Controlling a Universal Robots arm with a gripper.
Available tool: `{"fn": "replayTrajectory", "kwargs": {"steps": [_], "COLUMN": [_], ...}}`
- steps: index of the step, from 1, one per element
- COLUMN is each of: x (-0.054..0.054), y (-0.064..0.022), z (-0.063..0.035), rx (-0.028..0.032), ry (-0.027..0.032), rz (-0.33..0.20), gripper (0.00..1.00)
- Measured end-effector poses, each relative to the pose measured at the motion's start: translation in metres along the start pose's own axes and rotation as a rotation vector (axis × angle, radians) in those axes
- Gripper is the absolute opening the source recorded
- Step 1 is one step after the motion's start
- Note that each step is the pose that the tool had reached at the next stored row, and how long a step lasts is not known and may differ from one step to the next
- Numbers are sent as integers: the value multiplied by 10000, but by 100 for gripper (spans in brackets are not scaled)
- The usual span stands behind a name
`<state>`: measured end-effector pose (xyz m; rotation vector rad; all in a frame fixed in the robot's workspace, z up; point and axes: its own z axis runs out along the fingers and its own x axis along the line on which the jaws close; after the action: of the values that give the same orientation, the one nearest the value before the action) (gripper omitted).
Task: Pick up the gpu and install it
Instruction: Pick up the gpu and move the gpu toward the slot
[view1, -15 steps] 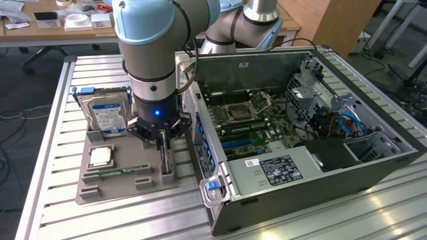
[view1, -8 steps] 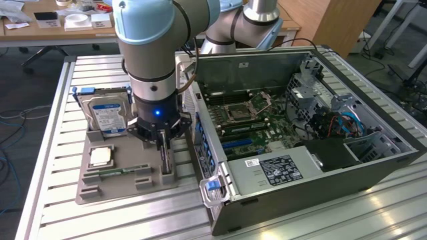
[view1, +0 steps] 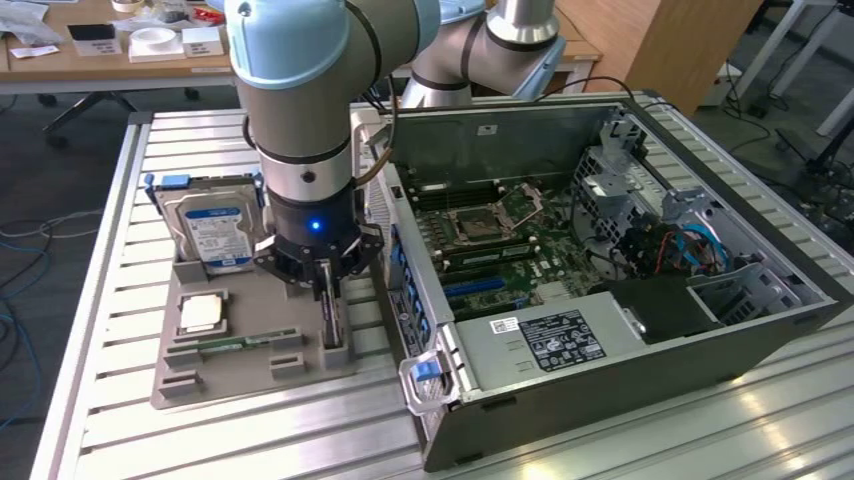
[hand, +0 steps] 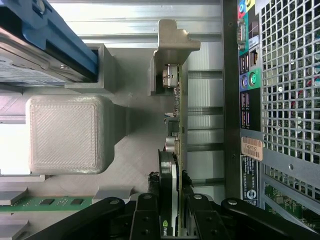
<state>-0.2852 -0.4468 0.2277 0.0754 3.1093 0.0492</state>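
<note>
A ribbed metal table (view1: 200, 140) carries everything. On the exterior view's right lies the open computer case (view1: 601, 400), its motherboard (view1: 521, 240) facing up. The arm (view1: 300, 120) reaches straight down over a grey parts tray (view1: 227, 375) on the exterior view's left, just beside the case. A hard drive (view1: 214, 232) stands on edge at the tray's far end. The gpu (view1: 330, 320) stands on edge in a slot along the tray's right side, nearest the case. In the wrist view its metal bracket end rests in the grey support at the far end. The gripper (view1: 324, 285) is lowered onto the card, mostly closed, with a finger against each flat face, so it appears to have hold of it. The step in hand looks like the pick-up: the card is gripped but not yet lifted from its slot. Freeing it calls for a straight upward pull, because tilting the card could jam it in the tray's supports or knock it against the case wall next to it.
</note>
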Motion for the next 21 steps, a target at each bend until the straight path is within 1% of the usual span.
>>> {"fn": "replayTrajectory", "kwargs": {"steps": [8, 10, 12, 21], "x": [0, -1, -7, -16], "y": [0, 1, 8, 17], "z": [-3, -35, -237, -534], "rx": [-1, 1, 0, -1], "ry": [-1, 1, -3, -15], "rz": [0, 1, 1, -1], "gripper": [27, 27, 27, 27]}}
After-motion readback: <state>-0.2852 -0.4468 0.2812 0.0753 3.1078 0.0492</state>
